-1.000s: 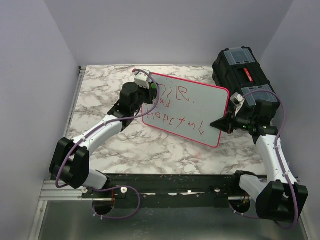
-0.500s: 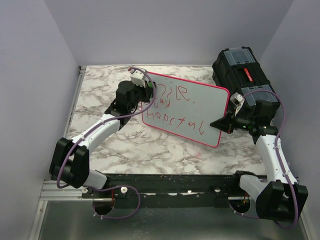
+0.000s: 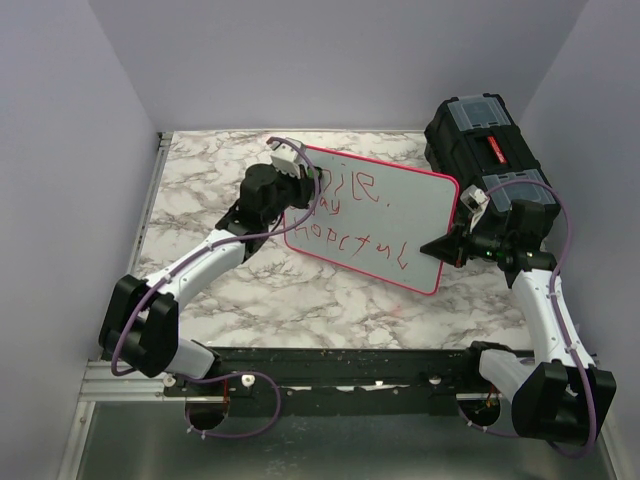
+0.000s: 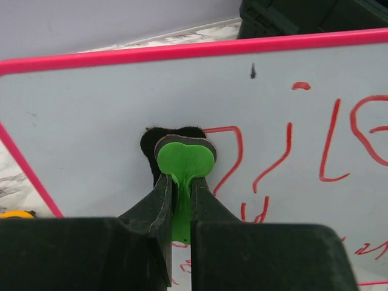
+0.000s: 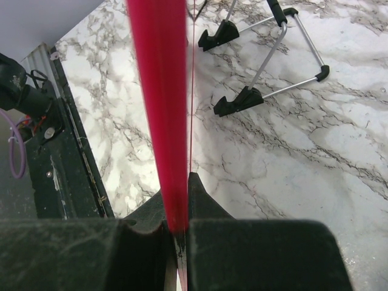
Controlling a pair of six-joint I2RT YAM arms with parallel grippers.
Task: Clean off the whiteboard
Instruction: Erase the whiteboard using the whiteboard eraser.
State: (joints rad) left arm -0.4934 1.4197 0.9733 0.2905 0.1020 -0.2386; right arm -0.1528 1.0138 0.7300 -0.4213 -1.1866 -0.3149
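The whiteboard point(image 3: 375, 215), white with a pink-red rim, stands tilted on the marble table with red lettering point(image 3: 355, 240) across it. My left gripper point(image 3: 303, 180) is at its upper left corner. In the left wrist view this gripper point(image 4: 180, 182) is shut on the handle of a green eraser point(image 4: 185, 156), whose black pad presses on the whiteboard point(image 4: 91, 103) just left of the red lettering point(image 4: 339, 139). My right gripper point(image 3: 447, 244) is shut on the board's right edge. The right wrist view shows the pink rim point(image 5: 159, 91) clamped in that gripper point(image 5: 177, 206).
A black toolbox point(image 3: 485, 140) stands at the back right, close behind the right arm. The board's wire stand with black feet point(image 5: 267, 66) rests on the marble table point(image 3: 200, 190). Grey walls close in the left, back and right sides.
The left gripper with the eraser slid a little to the left along the board's upper left corner, then came back right. The right gripper and the board stayed still.
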